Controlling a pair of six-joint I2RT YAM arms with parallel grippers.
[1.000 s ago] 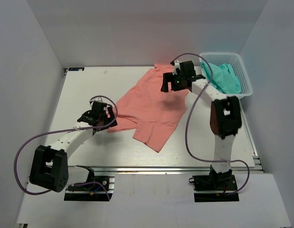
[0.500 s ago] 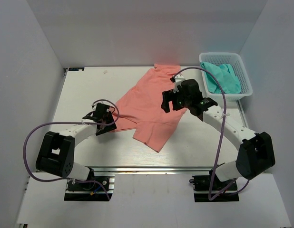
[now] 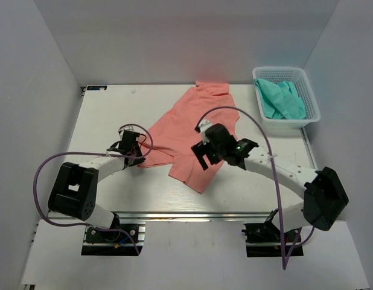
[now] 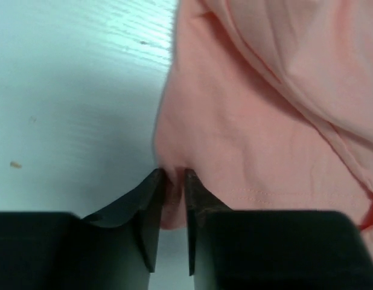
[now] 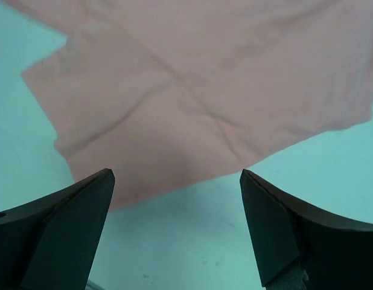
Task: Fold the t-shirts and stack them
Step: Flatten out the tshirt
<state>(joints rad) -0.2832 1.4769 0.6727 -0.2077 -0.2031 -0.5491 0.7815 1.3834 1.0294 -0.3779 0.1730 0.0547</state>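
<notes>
Nearest the bases, the left gripper [image 3: 132, 152] lay low on the white table [image 3: 108, 112] at the left-hand edge of the salmon-pink t-shirt [image 3: 186, 130]. In its wrist view the jaws stood almost together, with a small tuck of the shirt's edge [image 4: 173, 181] clamped between them, so it was grasping the cloth. The right gripper [image 3: 204, 156] hovered over the shirt's near portion with its jaws spread wide and nothing between them; its wrist view showed creased pink cloth [image 5: 192, 90] below and bare table beyond the near edge. The shirt lay spread but rumpled and askew across the middle of the table, running back towards the far edge. Farther off, at the far right corner, the teal t-shirt [image 3: 283, 99] was bunched inside the white lattice basket [image 3: 313, 116], well apart from both arms. The step in hand appeared to be taking hold of the pink shirt to straighten it before any fold. The next move likely called for the right gripper to descend onto the cloth edge and pinch it, so that both arms could pull the shirt flat.
</notes>
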